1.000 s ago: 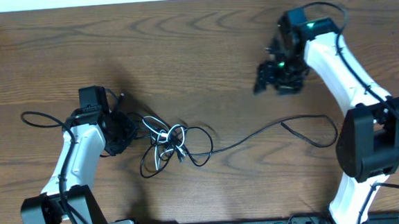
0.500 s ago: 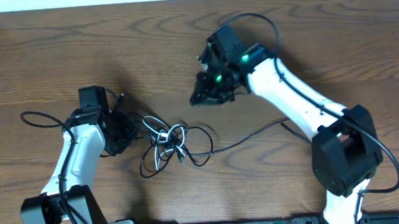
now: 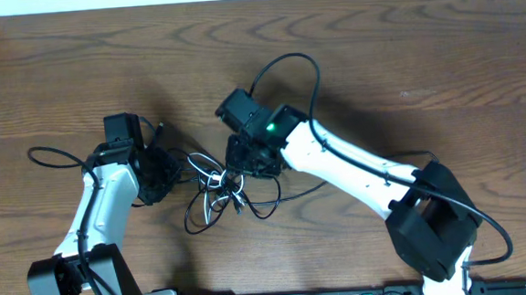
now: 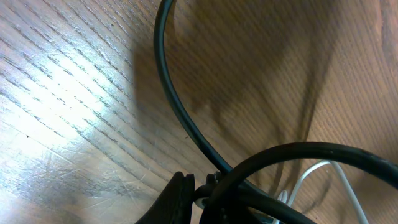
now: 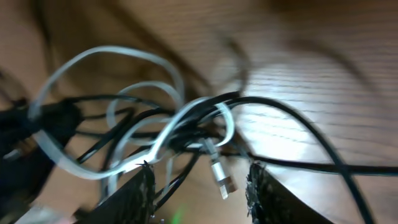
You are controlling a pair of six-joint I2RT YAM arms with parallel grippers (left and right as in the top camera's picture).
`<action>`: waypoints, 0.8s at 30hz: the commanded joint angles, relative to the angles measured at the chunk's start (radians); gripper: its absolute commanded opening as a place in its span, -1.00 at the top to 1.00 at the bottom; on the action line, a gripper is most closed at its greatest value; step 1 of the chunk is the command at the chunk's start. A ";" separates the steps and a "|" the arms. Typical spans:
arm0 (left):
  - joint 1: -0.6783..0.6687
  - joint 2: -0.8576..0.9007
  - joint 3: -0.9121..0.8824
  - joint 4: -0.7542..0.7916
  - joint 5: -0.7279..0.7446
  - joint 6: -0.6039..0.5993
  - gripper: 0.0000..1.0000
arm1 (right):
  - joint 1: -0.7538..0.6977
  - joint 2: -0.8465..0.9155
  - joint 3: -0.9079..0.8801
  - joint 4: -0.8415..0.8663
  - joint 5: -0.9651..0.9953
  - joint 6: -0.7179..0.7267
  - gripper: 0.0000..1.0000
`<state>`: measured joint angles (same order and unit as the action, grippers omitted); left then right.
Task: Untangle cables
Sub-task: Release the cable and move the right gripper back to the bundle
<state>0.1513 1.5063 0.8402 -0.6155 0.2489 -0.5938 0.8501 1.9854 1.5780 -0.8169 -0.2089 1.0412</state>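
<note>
Tangle: black cable (image 5: 292, 115) and white cable (image 5: 106, 51) knotted together on the table (image 3: 376, 49), between the two arms.
Left gripper (image 3: 159, 172): closed, at the knot's left edge; whether it pinches a strand, cannot tell.
Right gripper (image 5: 202, 193): jaws apart, straddling the knot, gripping nothing.
White plug (image 5: 222, 176): lies between the right fingers.
Black tail: trails right, passing under the right arm.

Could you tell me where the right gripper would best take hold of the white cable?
Probably just behind the plug of the white cable: that end lies free between the right gripper's spread fingers. Come from above; its loops are woven through the black cable.
</note>
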 commanded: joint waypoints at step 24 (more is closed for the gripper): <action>-0.002 0.003 -0.006 0.005 -0.010 0.014 0.73 | 0.135 -0.003 -0.056 0.084 0.204 0.451 0.24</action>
<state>0.1513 1.5063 0.8402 -0.6113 0.2493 -0.5938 0.9661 1.9854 1.5295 -0.7353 -0.0898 1.4261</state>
